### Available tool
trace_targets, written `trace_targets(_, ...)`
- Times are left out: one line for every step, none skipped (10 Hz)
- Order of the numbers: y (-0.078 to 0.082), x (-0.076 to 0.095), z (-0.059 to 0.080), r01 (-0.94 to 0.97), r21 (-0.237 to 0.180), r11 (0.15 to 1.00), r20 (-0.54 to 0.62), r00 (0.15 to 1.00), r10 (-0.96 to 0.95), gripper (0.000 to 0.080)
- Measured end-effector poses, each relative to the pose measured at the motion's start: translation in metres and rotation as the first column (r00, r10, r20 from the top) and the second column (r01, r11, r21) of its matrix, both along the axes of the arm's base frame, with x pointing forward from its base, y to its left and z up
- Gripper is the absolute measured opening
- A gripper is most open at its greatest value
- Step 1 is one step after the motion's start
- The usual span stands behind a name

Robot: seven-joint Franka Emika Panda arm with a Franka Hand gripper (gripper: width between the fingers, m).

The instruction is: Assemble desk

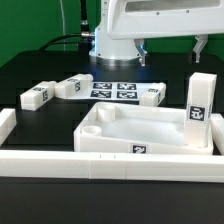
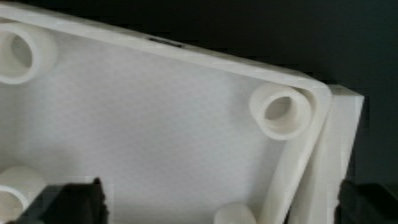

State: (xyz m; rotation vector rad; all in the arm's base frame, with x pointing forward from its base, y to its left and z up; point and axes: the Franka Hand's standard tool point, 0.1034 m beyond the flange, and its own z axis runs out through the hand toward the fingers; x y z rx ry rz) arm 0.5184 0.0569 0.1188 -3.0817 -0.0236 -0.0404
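The white tray-like tabletop (image 1: pixel 140 128) lies in the middle of the table, with round recesses in its corners. One leg block (image 1: pixel 197 104) stands upright at its corner on the exterior view's right. Two legs (image 1: pixel 38 95) (image 1: pixel 72 86) lie toward the left and a third (image 1: pixel 153 95) lies behind the tabletop. My gripper (image 1: pixel 172 52) hangs open and empty above the tabletop's right part. In the wrist view the gripper (image 2: pixel 222 210) is open over the tabletop floor (image 2: pixel 160 120), with a corner recess (image 2: pixel 279 110) and a low border wall piece beside the rim.
The marker board (image 1: pixel 113 90) lies flat behind the tabletop at the robot's base. A long low white border wall (image 1: pixel 90 166) runs along the front, with a piece at the exterior view's left (image 1: pixel 5 125). The table surface is black.
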Motion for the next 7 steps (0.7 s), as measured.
trace_targets(0.001, 0.000, 0.000, 0.061, 0.004, 0.998, -0.004, 0.998, -0.061, 0.0649)
trace_targets(0.000, -0.001, -0.001, 0.143, 0.013, 0.990, -0.012, 0.990, -0.143, 0.0649)
trace_targets(-0.010, -0.005, -0.004, 0.242, 0.035, 0.970, -0.030, 0.970, -0.241, 0.0649)
trace_targets(-0.018, -0.009, -0.008, 0.364, 0.055, 0.930, -0.053, 0.931, -0.362, 0.0649)
trace_targets(-0.017, -0.010, -0.008, 0.407, 0.054, 0.912, -0.058, 0.913, -0.404, 0.0649)
trace_targets(-0.016, -0.010, -0.008, 0.450, 0.053, 0.892, -0.064, 0.893, -0.446, 0.0649)
trace_targets(-0.016, -0.010, -0.009, 0.485, 0.052, 0.873, -0.069, 0.874, -0.481, 0.0649)
